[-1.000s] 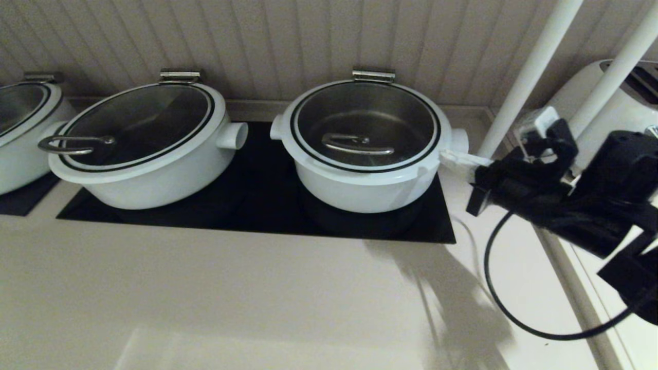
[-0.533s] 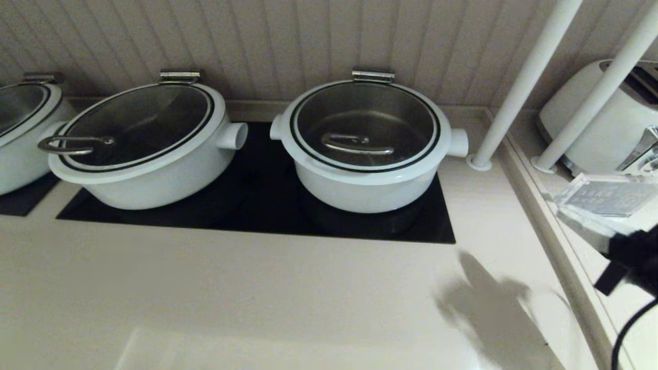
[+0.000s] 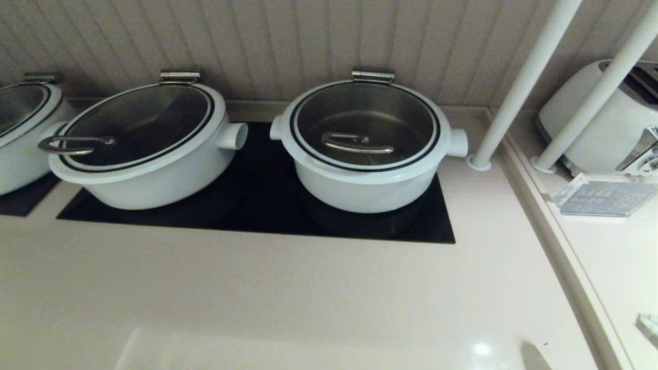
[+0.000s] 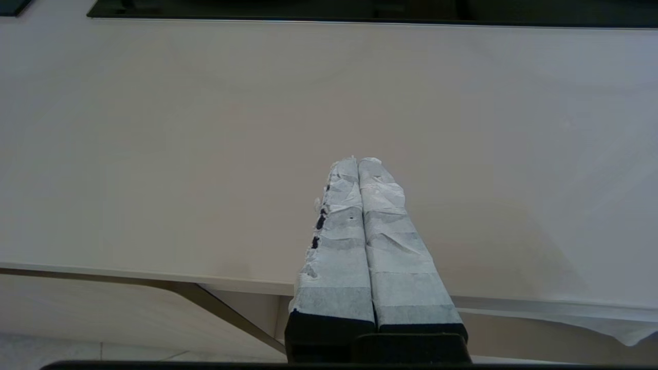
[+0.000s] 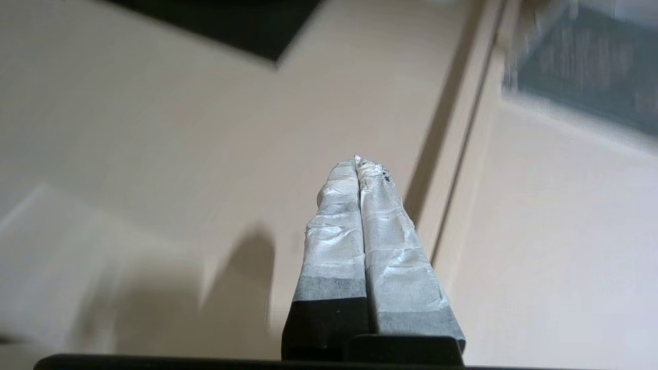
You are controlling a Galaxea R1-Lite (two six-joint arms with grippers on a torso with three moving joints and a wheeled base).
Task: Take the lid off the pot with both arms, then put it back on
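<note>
The white pot [image 3: 360, 190] stands on the right part of the black cooktop [image 3: 257, 205]. The glass lid [image 3: 365, 123] with the flat bent steel bar handle [image 3: 357, 144] sits closed on it. Only the tip of my right gripper shows in the head view. My left gripper [image 4: 358, 160] is shut and empty over the bare counter near its front edge. My right gripper [image 5: 357, 160] is shut and empty, low over the counter beside the raised ledge at the right.
A wider white pot [image 3: 149, 149] with a loop-handled lid stands left on the cooktop; a third pot [image 3: 20, 133] is at the far left. Two white poles [image 3: 519, 82], a toaster [image 3: 606, 123] and a clear sign holder [image 3: 601, 198] are on the right.
My right arm has drawn back from the pot's right side, down and to the right, almost out of the head view. The lid and the pot have not moved.
</note>
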